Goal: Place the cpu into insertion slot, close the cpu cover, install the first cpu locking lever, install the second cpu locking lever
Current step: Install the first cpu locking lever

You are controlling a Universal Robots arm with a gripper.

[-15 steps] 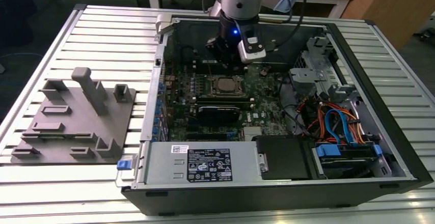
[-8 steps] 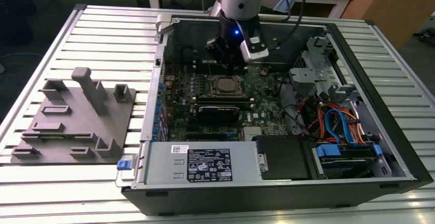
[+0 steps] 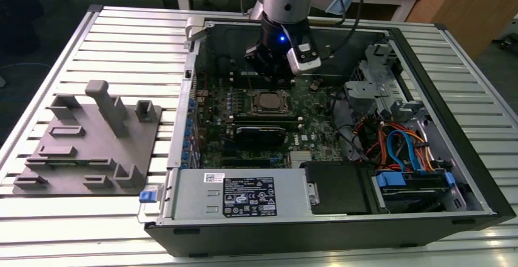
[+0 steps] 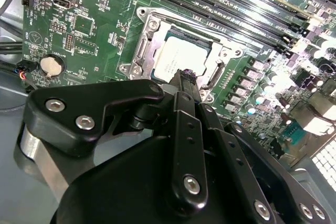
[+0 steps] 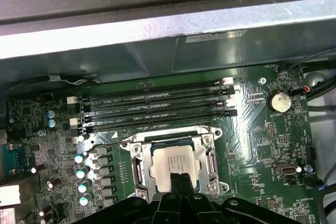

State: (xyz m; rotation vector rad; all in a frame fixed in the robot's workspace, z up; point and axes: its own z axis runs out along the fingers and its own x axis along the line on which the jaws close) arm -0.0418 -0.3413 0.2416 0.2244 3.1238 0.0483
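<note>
Apparently the cpu (image 3: 268, 102) sits in the insertion slot (image 5: 176, 144), upper centre of the exterior view, cpu cover (image 5: 211, 156) down. The gripper (image 5: 179, 181), closed on nothing, hovers beside it. The locking step seems in hand and needs precise pressure.

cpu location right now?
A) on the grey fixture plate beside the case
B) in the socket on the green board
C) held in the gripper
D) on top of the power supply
B: in the first wrist view the cpu lies flat on the green board, framed by the silvery cpu cover, with the gripper at its edge, not holding it.
</note>
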